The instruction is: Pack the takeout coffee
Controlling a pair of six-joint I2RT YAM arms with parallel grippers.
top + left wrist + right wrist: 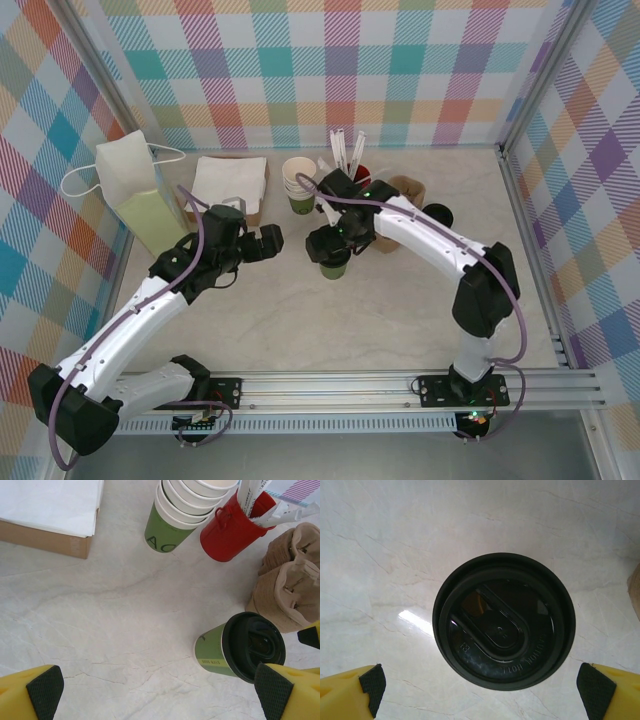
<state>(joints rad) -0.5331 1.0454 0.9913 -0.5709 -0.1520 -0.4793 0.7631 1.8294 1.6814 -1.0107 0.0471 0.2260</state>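
Your right gripper (483, 687), jaws spread wide and empty, hangs directly above the takeout coffee (212, 652), whose black lid (504, 622) hides its paper wall in the right wrist view. Your left gripper (159, 690), likewise spread and empty, has the cup just right of its jaws: upright on the table (100, 630), long axis vertical, lid upward.

**Readable text: two marks only**

We read "AC" in dark letters on the green band of the stack of lidless cups (165, 530). The black lid (504, 621) of the takeout coffee (216, 652) is embossed "HOT", but we can't read the word beside it. The small print on the coffee's band is too tiny for us.
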